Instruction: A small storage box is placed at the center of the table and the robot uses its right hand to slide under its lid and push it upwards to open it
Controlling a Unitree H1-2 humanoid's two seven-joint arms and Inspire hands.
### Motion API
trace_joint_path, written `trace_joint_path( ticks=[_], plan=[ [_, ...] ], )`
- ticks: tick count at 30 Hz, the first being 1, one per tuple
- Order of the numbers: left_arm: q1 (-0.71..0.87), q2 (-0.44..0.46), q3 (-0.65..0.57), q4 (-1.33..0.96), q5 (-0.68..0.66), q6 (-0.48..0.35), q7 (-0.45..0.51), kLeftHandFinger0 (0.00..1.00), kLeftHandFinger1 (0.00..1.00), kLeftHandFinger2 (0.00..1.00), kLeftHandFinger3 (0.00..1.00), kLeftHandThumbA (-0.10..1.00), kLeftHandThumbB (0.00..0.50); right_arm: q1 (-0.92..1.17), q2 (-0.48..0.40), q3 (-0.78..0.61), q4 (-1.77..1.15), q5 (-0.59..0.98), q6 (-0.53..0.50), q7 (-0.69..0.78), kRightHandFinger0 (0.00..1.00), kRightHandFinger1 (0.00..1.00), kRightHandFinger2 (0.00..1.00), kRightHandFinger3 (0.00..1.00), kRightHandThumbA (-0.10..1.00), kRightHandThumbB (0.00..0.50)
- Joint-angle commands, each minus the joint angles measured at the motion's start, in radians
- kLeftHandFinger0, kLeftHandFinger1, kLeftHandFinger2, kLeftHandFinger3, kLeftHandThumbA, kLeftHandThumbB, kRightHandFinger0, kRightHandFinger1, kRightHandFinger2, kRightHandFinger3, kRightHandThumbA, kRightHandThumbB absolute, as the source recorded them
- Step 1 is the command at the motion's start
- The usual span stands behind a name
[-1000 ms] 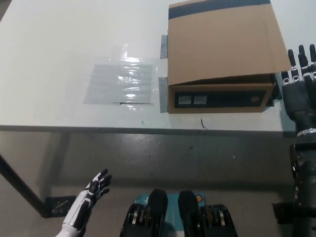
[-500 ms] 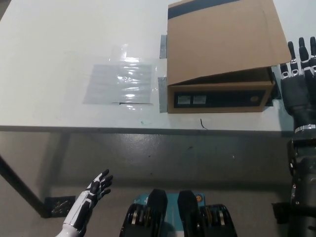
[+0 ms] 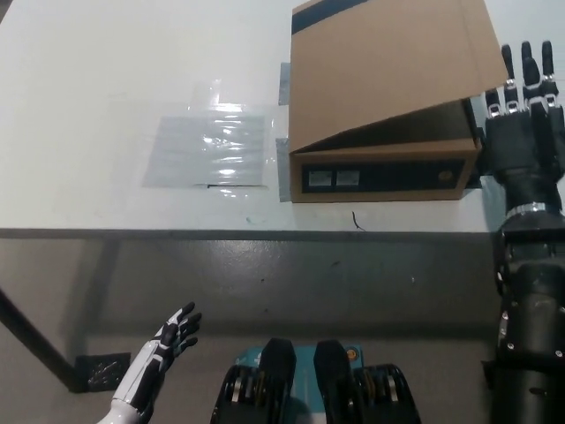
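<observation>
Right hand (image 3: 521, 132) is reaching up beside the box (image 3: 381, 168), fingers spread and holding nothing.

Its black fingers (image 3: 526, 66) are pointing upward just at the right edge of the raised cardboard lid (image 3: 388, 66), which is tilting up at its front right corner over the box sitting on the white table (image 3: 106, 71). What lies inside the box is hidden. A clear plastic sheet (image 3: 207, 146) is lying flat just left of the box. Left hand (image 3: 172, 334) is hanging below the table edge at lower left, fingers apart and empty.
</observation>
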Motion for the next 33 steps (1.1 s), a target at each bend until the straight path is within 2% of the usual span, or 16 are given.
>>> trace_joint_path(
  ticks=[1, 13, 17, 19, 25, 33],
  plan=[
    [-0.015, 0.016, 0.003, -0.03, -0.009, -0.009, -0.004, 1.0, 1.0, 1.0, 1.0, 1.0, 0.5, -0.088, 0.035, 0.039, -0.012, -0.006, 0.01, 0.013, 1.0, 1.0, 1.0, 1.0, 1.0, 0.358],
    [-0.008, 0.02, 0.001, -0.037, -0.009, -0.003, -0.009, 1.0, 1.0, 1.0, 1.0, 1.0, 0.5, -0.151, 0.095, 0.073, -0.019, -0.024, 0.008, -0.023, 1.0, 1.0, 1.0, 1.0, 1.0, 0.366],
    [-0.008, 0.018, -0.001, -0.04, -0.004, -0.007, -0.008, 1.0, 1.0, 1.0, 1.0, 1.0, 0.5, -0.182, 0.132, 0.09, 0.019, -0.031, 0.006, -0.022, 1.0, 1.0, 1.0, 1.0, 1.0, 0.392],
    [-0.012, 0.018, -0.002, -0.027, -0.004, -0.017, -0.011, 1.0, 1.0, 1.0, 1.0, 1.0, 0.5, -0.196, 0.154, 0.098, 0.036, -0.043, -0.003, -0.028, 1.0, 1.0, 1.0, 1.0, 1.0, 0.372],
    [-0.014, 0.018, -0.005, -0.015, -0.008, -0.034, -0.019, 1.0, 1.0, 1.0, 1.0, 1.0, 0.5, -0.223, 0.205, 0.127, 0.097, -0.083, -0.029, -0.006, 1.0, 1.0, 1.0, 1.0, 1.0, 0.351],
    [-0.016, 0.017, -0.015, -0.027, -0.006, -0.017, -0.026, 1.0, 1.0, 1.0, 1.0, 1.0, 0.5, -0.282, 0.25, 0.202, 0.137, -0.164, -0.037, 0.006, 1.0, 1.0, 1.0, 1.0, 1.0, 0.375]
  ],
)
